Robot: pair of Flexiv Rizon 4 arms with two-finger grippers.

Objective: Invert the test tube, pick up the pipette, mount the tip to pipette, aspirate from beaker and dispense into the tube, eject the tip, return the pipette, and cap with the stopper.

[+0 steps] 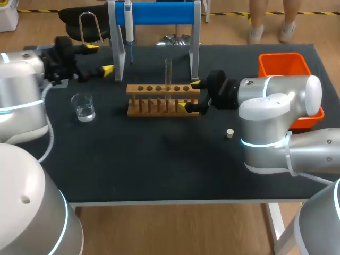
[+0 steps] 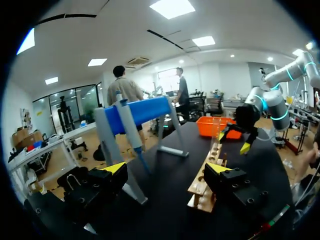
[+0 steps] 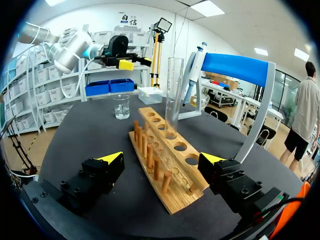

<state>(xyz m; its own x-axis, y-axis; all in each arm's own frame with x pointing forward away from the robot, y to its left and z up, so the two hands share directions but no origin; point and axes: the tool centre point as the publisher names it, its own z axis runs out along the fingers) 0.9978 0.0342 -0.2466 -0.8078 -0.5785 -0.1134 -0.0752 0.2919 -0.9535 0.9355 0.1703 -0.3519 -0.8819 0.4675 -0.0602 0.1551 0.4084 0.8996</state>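
Note:
A clear test tube [image 1: 168,71] stands upright in a wooden rack [image 1: 162,100] at mid-table. My right gripper [image 1: 189,94] is open at the rack's right end; in its wrist view the rack [image 3: 165,160] lies between the open fingers and the tube [image 3: 174,97] stands ahead. The pipette [image 1: 128,26] hangs on a blue stand [image 1: 159,13] at the back. My left gripper [image 1: 100,58] is open, left of the stand, holding nothing; its wrist view shows the pipette [image 2: 131,132] ahead. A glass beaker [image 1: 84,107] with liquid stands left of the rack. A small pale stopper [image 1: 230,133] lies right of the rack.
An orange bin [image 1: 287,69] sits at the table's right edge behind my right arm. A black metal-framed chair stands beyond the table's back left edge. Dark tabletop [image 1: 159,164] stretches in front of the rack.

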